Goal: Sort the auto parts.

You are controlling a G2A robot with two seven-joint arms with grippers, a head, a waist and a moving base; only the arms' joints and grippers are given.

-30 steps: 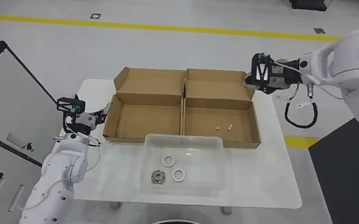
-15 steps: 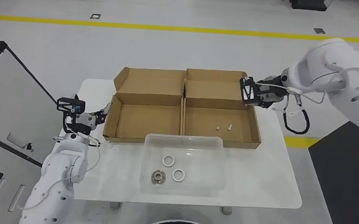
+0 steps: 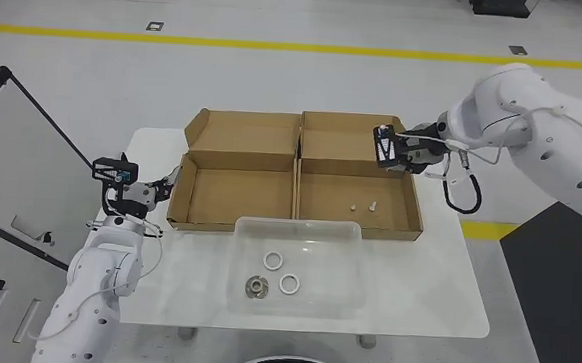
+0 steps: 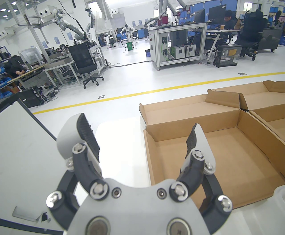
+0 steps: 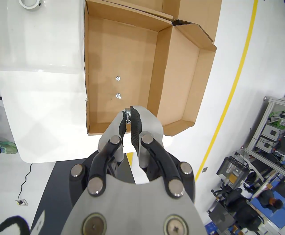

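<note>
One short silver threaded bolt [image 5: 127,116] pinched in R gripper [image 5: 128,110].

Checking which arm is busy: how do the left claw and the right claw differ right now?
The left claw is open; the right claw is shut. The left claw holds nothing; the right claw pinches a bolt. The left claw sits beside the left box, outside it; the right claw hangs over the right box. Both share the same build.
</note>
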